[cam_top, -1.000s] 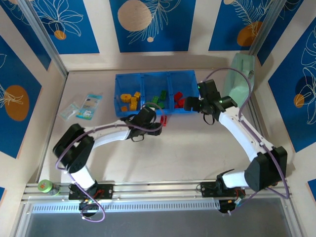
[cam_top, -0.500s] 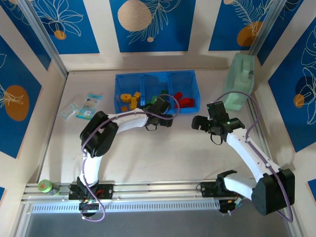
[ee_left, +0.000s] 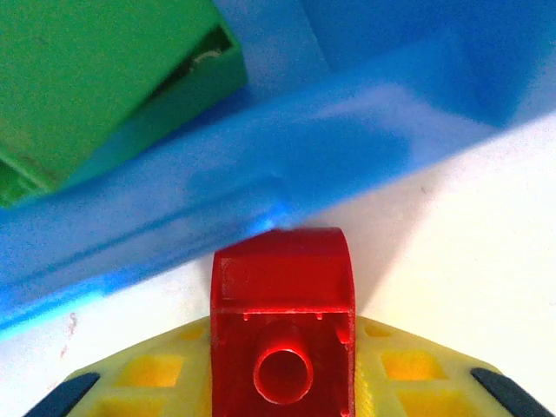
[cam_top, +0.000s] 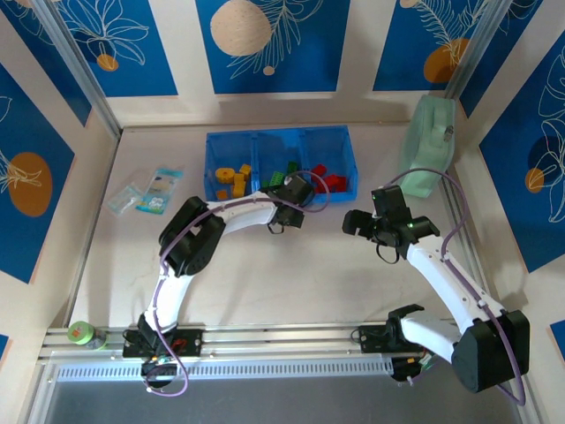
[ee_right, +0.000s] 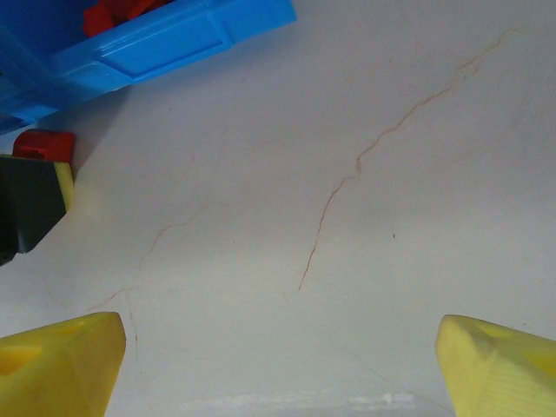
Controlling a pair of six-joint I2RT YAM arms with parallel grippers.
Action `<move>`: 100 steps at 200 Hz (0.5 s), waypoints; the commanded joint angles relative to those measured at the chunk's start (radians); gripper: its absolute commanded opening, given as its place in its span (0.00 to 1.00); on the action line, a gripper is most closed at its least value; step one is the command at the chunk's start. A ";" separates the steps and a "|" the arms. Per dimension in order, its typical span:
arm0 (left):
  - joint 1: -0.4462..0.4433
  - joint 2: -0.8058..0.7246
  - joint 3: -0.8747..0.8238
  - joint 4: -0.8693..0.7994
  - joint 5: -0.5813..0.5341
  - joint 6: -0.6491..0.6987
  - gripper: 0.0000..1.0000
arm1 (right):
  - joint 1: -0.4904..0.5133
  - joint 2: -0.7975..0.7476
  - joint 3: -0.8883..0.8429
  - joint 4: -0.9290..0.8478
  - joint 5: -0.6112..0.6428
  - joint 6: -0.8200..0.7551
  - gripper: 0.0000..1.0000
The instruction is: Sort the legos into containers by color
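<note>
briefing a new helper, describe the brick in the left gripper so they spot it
Find the blue tray at the far side of the table. Just outside its front wall, the left gripper holds a red brick; the other red bricks lie inside the tray.

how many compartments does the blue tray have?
3, side by side in the blue tray: left compartment holds yellow/orange legos, middle compartment green legos, right compartment red legos. None hidden.

Near wall of the tray (ee_left: pixel 217 200) sits right in front of the left gripper (cam_top: pixel 303 187); the table (ee_right: pixel 347 217) under the right gripper (cam_top: pixel 357 221) is wide open.
</note>
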 commanded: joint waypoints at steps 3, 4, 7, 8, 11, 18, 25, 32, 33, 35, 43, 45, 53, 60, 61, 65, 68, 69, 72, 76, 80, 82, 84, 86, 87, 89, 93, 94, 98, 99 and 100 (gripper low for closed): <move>-0.039 -0.054 0.030 -0.060 -0.023 0.039 0.28 | -0.003 -0.024 -0.022 0.002 -0.029 0.031 0.92; -0.039 -0.057 0.031 -0.060 -0.022 0.040 0.28 | -0.003 -0.024 -0.023 0.002 -0.028 0.032 0.92; -0.040 -0.064 0.037 -0.060 -0.017 0.044 0.28 | -0.003 -0.024 -0.024 0.001 -0.029 0.034 0.92; -0.040 -0.067 0.039 -0.058 -0.015 0.044 0.28 | -0.003 -0.024 -0.024 0.001 -0.029 0.035 0.92; -0.042 -0.075 0.043 -0.057 -0.010 0.047 0.27 | -0.002 -0.024 -0.025 -0.001 -0.028 0.038 0.92; -0.042 -0.095 0.054 -0.051 -0.001 0.053 0.27 | -0.003 -0.027 -0.028 -0.003 -0.024 0.045 0.92; -0.042 -0.112 0.066 -0.044 0.005 0.057 0.27 | -0.002 -0.030 -0.032 -0.005 -0.022 0.051 0.92; -0.042 -0.131 0.079 -0.036 0.015 0.065 0.27 | -0.003 -0.033 -0.037 -0.007 -0.022 0.059 0.92; -0.042 -0.134 0.081 -0.035 0.016 0.066 0.27 | -0.002 -0.034 -0.037 -0.007 -0.022 0.059 0.92; -0.042 -0.137 0.085 -0.031 0.019 0.068 0.27 | -0.003 -0.035 -0.038 -0.008 -0.022 0.061 0.93; -0.042 -0.152 0.104 -0.023 0.035 0.081 0.27 | -0.002 -0.036 -0.044 -0.012 -0.022 0.069 0.92; -0.042 -0.155 0.110 -0.023 0.040 0.084 0.27 | -0.003 -0.036 -0.046 -0.013 -0.022 0.069 0.92; -0.042 -0.158 0.140 -0.023 0.059 0.098 0.27 | -0.004 -0.038 -0.049 -0.018 -0.020 0.074 0.92; -0.042 -0.158 0.165 -0.030 0.073 0.108 0.27 | -0.003 -0.039 -0.054 -0.024 -0.017 0.079 0.93; -0.042 -0.158 0.168 -0.032 0.074 0.109 0.27 | -0.003 -0.039 -0.055 -0.024 -0.017 0.080 0.92; -0.042 -0.155 0.187 -0.037 0.079 0.114 0.27 | -0.004 -0.041 -0.057 -0.026 -0.017 0.084 0.92; -0.042 -0.152 0.199 -0.040 0.082 0.117 0.27 | -0.004 -0.042 -0.061 -0.026 -0.018 0.086 0.93; -0.042 -0.151 0.203 -0.041 0.083 0.119 0.27 | -0.004 -0.042 -0.062 -0.027 -0.019 0.087 0.93; -0.042 -0.149 0.215 -0.044 0.087 0.124 0.27 | -0.003 -0.046 -0.065 -0.028 -0.021 0.090 0.92; -0.042 -0.143 0.230 -0.047 0.092 0.130 0.27 | -0.003 -0.050 -0.072 -0.026 -0.025 0.094 0.92; -0.042 -0.138 0.246 -0.049 0.096 0.136 0.27 | -0.002 -0.056 -0.078 -0.025 -0.028 0.099 0.92; -0.042 -0.136 0.254 -0.051 0.097 0.140 0.27 | -0.003 -0.059 -0.082 -0.025 -0.031 0.102 0.93; -0.042 -0.133 0.262 -0.053 0.099 0.143 0.27 | -0.003 -0.064 -0.086 -0.023 -0.034 0.104 0.92; -0.042 -0.130 0.270 -0.055 0.100 0.145 0.27 | -0.003 -0.068 -0.091 -0.021 -0.036 0.106 0.93; -0.042 -0.128 0.274 -0.055 0.102 0.146 0.27 | -0.003 -0.071 -0.093 -0.021 -0.036 0.107 0.93; -0.042 -0.124 0.282 -0.057 0.104 0.149 0.27 | -0.003 -0.075 -0.098 -0.018 -0.038 0.108 0.93; -0.042 -0.117 0.299 -0.062 0.105 0.152 0.27 | -0.003 -0.085 -0.108 -0.015 -0.039 0.113 0.93; -0.043 -0.116 0.304 -0.063 0.105 0.154 0.27 | -0.002 -0.088 -0.111 -0.013 -0.041 0.114 0.93; -0.043 -0.109 0.320 -0.067 0.108 0.156 0.27 | -0.002 -0.101 -0.123 -0.009 -0.044 0.119 0.92; -0.043 -0.106 0.325 -0.068 0.110 0.158 0.27 | -0.002 -0.104 -0.127 -0.008 -0.044 0.120 0.92; -0.042 -0.105 0.329 -0.068 0.110 0.159 0.27 | -0.002 -0.107 -0.130 -0.006 -0.045 0.122 0.92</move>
